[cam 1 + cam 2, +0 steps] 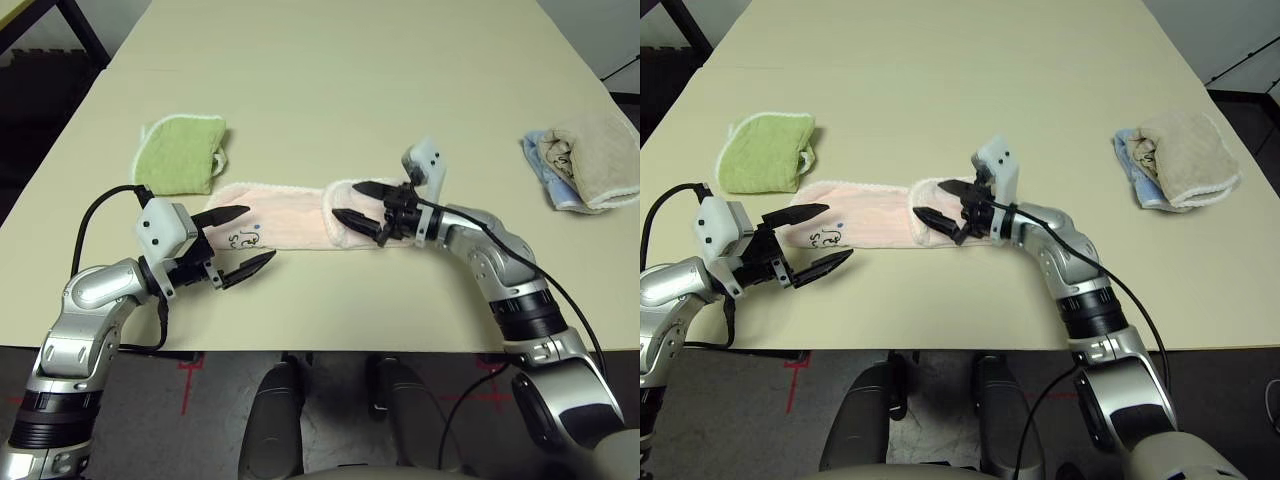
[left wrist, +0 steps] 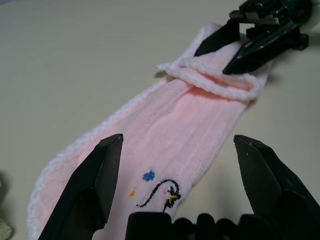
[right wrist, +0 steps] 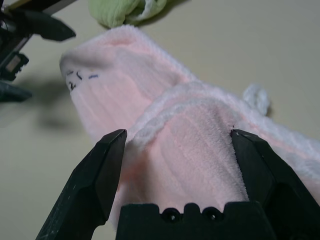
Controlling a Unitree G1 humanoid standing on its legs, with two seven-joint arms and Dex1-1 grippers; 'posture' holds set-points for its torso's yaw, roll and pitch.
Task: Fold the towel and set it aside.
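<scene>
Nearest the camera, the two silver forearms are seen reaching in over the near edge of the worktop (image 1: 330, 60), a big pale beige surface that carries everything else.

Next in size, the towel (image 1: 285, 215) is laid out flat as a long pink strip near the front middle of the worktop, running side to side. Its right end has been folded back over itself, so a white-stitched edge sits on top there. A small dark embroidered mark (image 2: 162, 192) is seen near its left end.

Off to the right, well apart from the towel, a beige-and-blue cloth bundle (image 1: 585, 160) is parked. A smaller green cloth (image 1: 182, 153) is found behind the towel's left end, just beside it.

Then the small stuff: the left end effector (image 1: 243, 243) is held wide open at the towel's left end, fingers spread over the marked corner, nothing pinched. The right end effector (image 1: 362, 204) is also spread wide, its fingers set either side of the folded-over right end, with no grip made on the cloth.
</scene>
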